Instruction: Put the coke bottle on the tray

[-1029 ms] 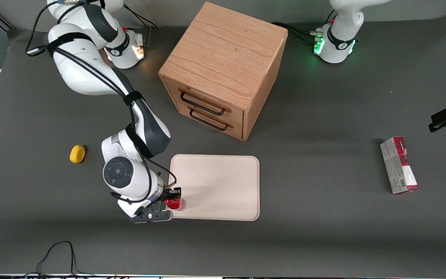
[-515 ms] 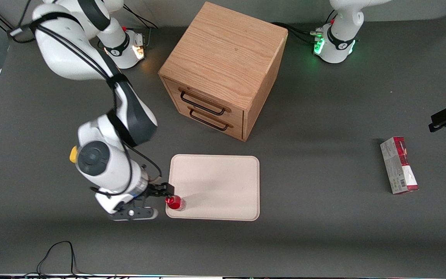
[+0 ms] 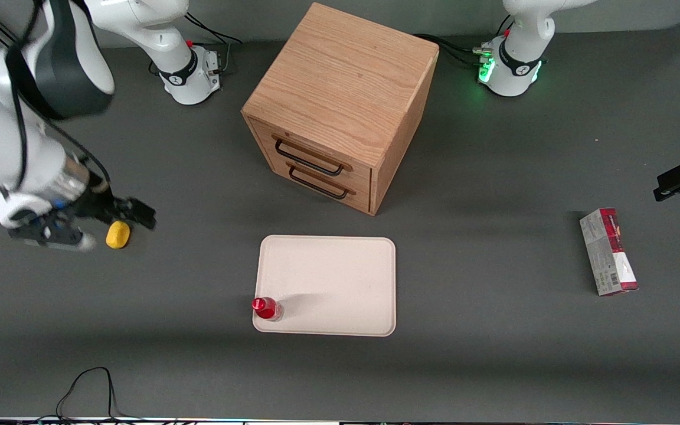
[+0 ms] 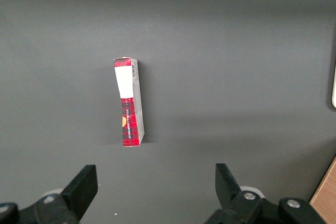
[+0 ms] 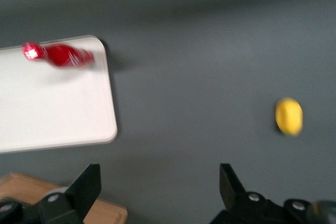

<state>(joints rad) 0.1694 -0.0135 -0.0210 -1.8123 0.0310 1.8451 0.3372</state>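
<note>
Plastic is the likely make of the small red coke bottle with a red cap and clear base (image 3: pixel 267 309), so I judge it light, fairly stiff, smooth enough to slip and, being narrow, easy to tip; the body below the cap looks the surest place to grip it. It stands upright in a corner of the large flat cream-beige tray with a low rim (image 3: pixel 340 277), which carries nothing else. The hand (image 3: pixel 133 212) hangs well apart from it, above the dark grey desk (image 3: pixel 481 354) near a small yellow lemon-like object (image 3: pixel 118 234), fingers spread wide, holding nothing.
</note>
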